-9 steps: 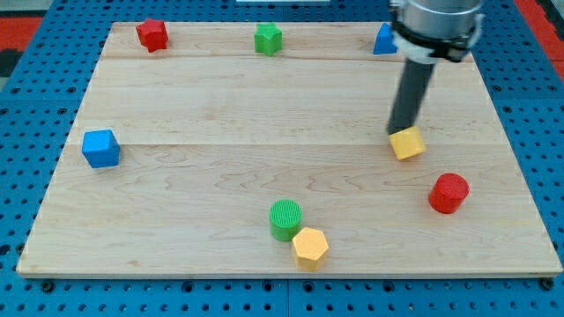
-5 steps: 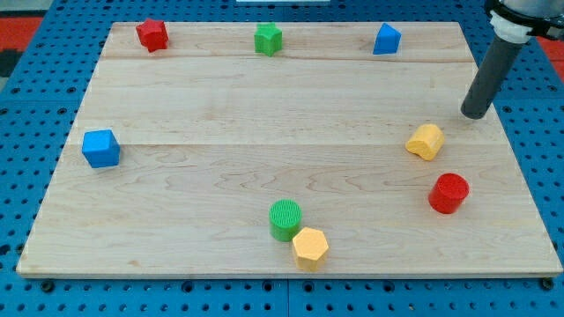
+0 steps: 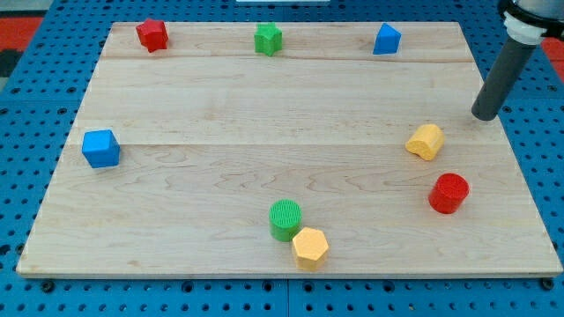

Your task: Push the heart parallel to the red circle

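The yellow heart [image 3: 426, 141] lies on the wooden board [image 3: 220, 106] at the view's right. The red circle [image 3: 448, 193] sits just below it and slightly to the right, a small gap between them. My tip [image 3: 484, 117] is on the board near the right edge, above and to the right of the heart, apart from it and touching no block.
A green circle [image 3: 285, 218] and a yellow hexagon [image 3: 310, 247] touch near the view's bottom. A blue cube [image 3: 100, 148] is at the left. Along the top stand a red block [image 3: 152, 34], a green block [image 3: 268, 39] and a blue block [image 3: 386, 40].
My tip has left the heart and moved right, toward the board's right edge. The heart has slid a little right from where it was.
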Available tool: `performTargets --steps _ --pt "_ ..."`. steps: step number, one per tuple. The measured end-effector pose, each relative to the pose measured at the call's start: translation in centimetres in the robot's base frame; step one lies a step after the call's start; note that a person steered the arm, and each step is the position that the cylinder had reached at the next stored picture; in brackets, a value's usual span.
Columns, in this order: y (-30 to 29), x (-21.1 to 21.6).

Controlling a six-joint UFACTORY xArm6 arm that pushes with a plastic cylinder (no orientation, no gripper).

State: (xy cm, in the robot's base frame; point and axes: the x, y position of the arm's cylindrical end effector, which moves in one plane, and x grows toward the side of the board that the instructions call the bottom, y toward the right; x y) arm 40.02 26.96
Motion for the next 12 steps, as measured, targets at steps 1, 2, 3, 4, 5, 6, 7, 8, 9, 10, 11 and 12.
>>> performTargets --steps 1,2,3,4,5,6,7,8,9,10,11,12 --pt "-5.3 -0.7" --pt "-10.5 0.7" --pt "-4.1 1.8" --pt "-4.7 3.3" --pt "-10.7 3.4" --pt "-11.0 4.0" --pt "-6.9 4.0" --pt "-14.0 4.1" --pt "-14.3 5.6" --pt "-6.4 5.5" --pt "-4.4 7.8" --pt "-7.8 8.9"
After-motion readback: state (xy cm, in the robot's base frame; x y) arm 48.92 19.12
